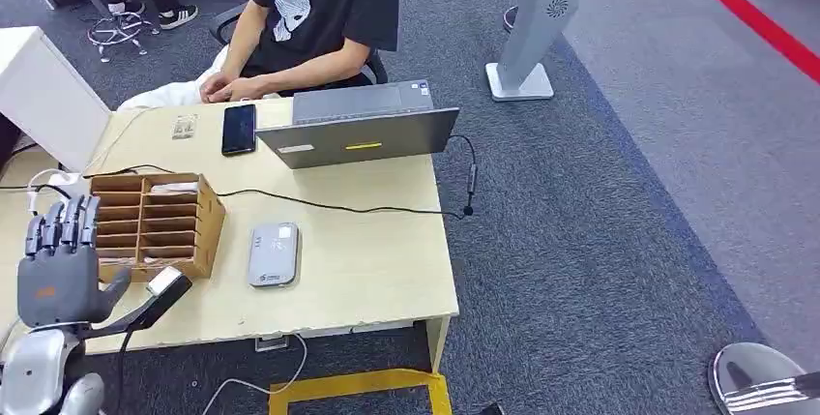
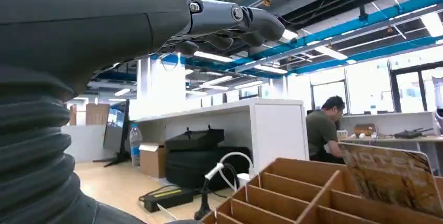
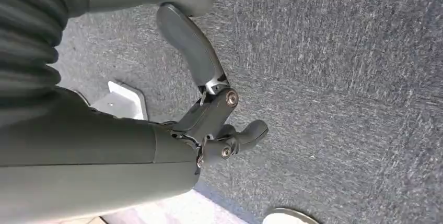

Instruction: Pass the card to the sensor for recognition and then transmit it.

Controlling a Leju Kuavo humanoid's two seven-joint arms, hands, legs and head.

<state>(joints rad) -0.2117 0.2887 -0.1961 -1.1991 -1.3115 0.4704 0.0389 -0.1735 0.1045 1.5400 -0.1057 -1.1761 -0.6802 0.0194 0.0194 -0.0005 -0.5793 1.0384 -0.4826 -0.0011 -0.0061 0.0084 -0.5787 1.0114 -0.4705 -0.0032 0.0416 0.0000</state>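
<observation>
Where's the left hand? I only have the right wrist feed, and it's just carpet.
Observer: The left hand is raised over the table's near left corner, fingers spread, next to a wooden rack.
Operator: Holding a card?
Observer: No, it holds nothing. In the left wrist view a patterned card stands in the rack.
Operator: Any sensor on the table?
Observer: A flat grey box, likely the reader, lies just right of the rack.
</observation>
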